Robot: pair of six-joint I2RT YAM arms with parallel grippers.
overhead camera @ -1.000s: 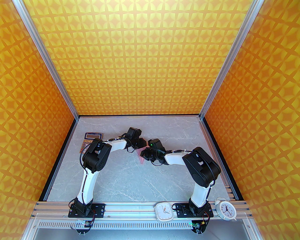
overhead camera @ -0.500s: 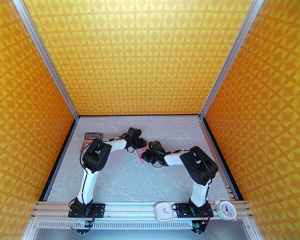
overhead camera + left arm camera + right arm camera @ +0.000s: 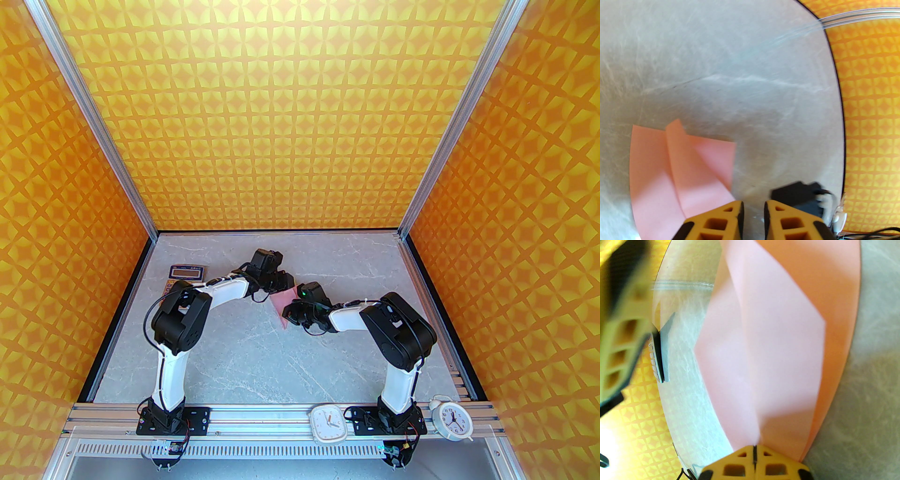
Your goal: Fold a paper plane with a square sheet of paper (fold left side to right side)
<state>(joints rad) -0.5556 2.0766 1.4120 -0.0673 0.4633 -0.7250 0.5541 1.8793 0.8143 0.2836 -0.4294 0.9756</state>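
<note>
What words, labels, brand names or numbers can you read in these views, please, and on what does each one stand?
None can be quoted with confidence.
calculator: small print above the display, too small to read; its keys are blurred in the right wrist view.
square white clock: dial markings too small to read.
round white alarm clock: dark dial numerals too small to read.
pink paper: blank.

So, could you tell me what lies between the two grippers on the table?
The folded pink paper lies between the left gripper and right gripper, in the top view.
</note>
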